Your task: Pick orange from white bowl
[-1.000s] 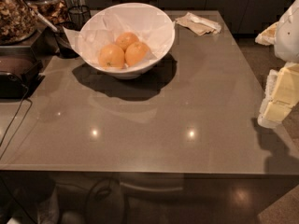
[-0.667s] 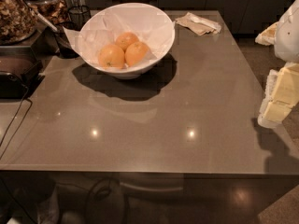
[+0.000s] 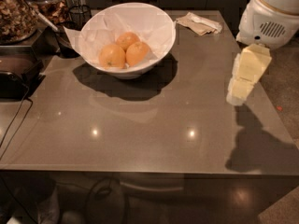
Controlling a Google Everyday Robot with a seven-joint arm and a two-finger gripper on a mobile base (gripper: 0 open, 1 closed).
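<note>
The white bowl (image 3: 161,41) stands at the far left of the grey table (image 3: 149,125), lined with crinkled white paper. Three oranges lie in it: one at the front left (image 3: 112,56), one at the front right (image 3: 138,52), one behind them (image 3: 127,39). My gripper (image 3: 244,76), pale yellow and white, hangs over the table's right edge, well to the right of the bowl and apart from it. It holds nothing that I can see. The white arm body (image 3: 275,13) sits above it at the top right.
A crumpled napkin (image 3: 201,23) lies at the far edge, right of the bowl. Glass jars of dried goods (image 3: 16,13), a black cup (image 3: 79,15) and a black appliance (image 3: 14,76) with a cable crowd the left side.
My gripper and arm have moved left and now reach further in over the table's right edge. The bowl and oranges have not moved.
</note>
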